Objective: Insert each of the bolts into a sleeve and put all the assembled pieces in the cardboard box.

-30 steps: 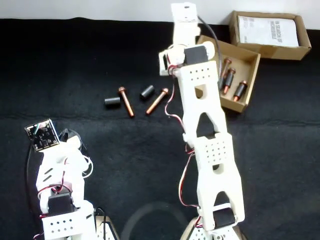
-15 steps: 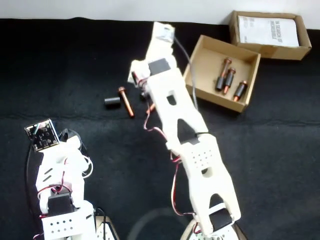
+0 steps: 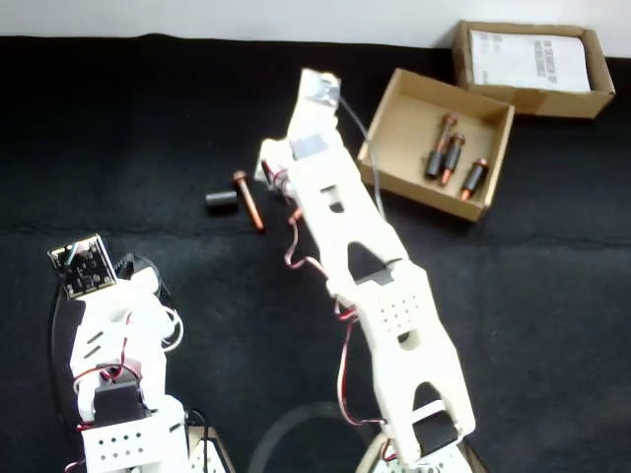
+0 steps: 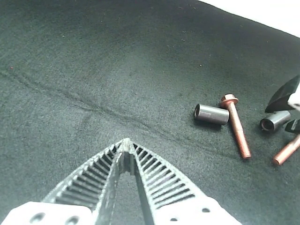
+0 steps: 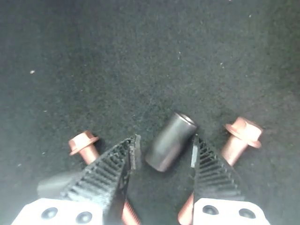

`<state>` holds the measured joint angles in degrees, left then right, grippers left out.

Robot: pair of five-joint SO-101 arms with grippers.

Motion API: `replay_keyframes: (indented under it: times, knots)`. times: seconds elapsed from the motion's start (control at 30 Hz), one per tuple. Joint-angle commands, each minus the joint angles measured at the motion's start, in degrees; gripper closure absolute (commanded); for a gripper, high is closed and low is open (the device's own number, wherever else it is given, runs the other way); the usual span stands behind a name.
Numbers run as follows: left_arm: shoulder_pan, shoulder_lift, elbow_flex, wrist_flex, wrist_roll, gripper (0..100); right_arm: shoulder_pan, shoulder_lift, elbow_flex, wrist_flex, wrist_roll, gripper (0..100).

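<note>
The sleeve point(image 5: 169, 139) is a short, dark grey metal tube with an open end, lying on its side on the black cloth point(image 3: 148, 108) of the table. The right gripper point(image 5: 165, 142) stands low over it with its ribbed fingers spread, one on each side of the tube and not clamped on it. Just beside one finger lies a copper-coloured bolt point(image 5: 240, 137) with a flanged hex head. Beside the other finger is a second bolt point(image 5: 84, 143) of the same make, its shank running under that finger. A second sleeve point(image 3: 222, 200) lies just beside this second bolt's head. From above, the right arm point(image 3: 365, 256) stretches across the middle of the table and covers the sleeve under its gripper. The cardboard box point(image 3: 406, 123) sits near the arm on its right, open, with three assembled pieces point(image 3: 452, 153) side by side in it. Another box point(image 3: 532, 101) holding a printed sheet point(image 3: 523, 59) stands behind it. The left gripper point(image 4: 125, 144) hangs over bare cloth well apart from the parts, its fingers pressed together and holding nothing.
</note>
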<state>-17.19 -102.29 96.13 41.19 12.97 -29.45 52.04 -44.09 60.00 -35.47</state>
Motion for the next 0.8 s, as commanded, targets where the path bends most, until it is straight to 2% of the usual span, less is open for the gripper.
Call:
replay_keyframes:
  times: [0.0,0.17,0.33,0.6,0.77]
  knots:
    - [0.92,-1.45,1.01,-0.09,-0.26,99,-0.22,1.45,0.66,-3.03,0.62,83.3]
    - [0.75,-1.54,1.01,-0.09,-0.26,99,-0.13,8.04,-8.31,-2.51,3.87,84.3]
    - [-0.04,-1.63,1.01,-0.18,-0.18,99,-0.04,13.76,-18.42,1.89,6.59,99.5]
    - [-0.04,-1.54,1.01,-0.18,-0.26,99,1.01,18.33,-30.73,13.67,8.44,99.1]
    - [0.04,-1.45,1.01,-0.18,-0.26,99,5.23,18.24,-46.11,23.08,14.77,99.1]
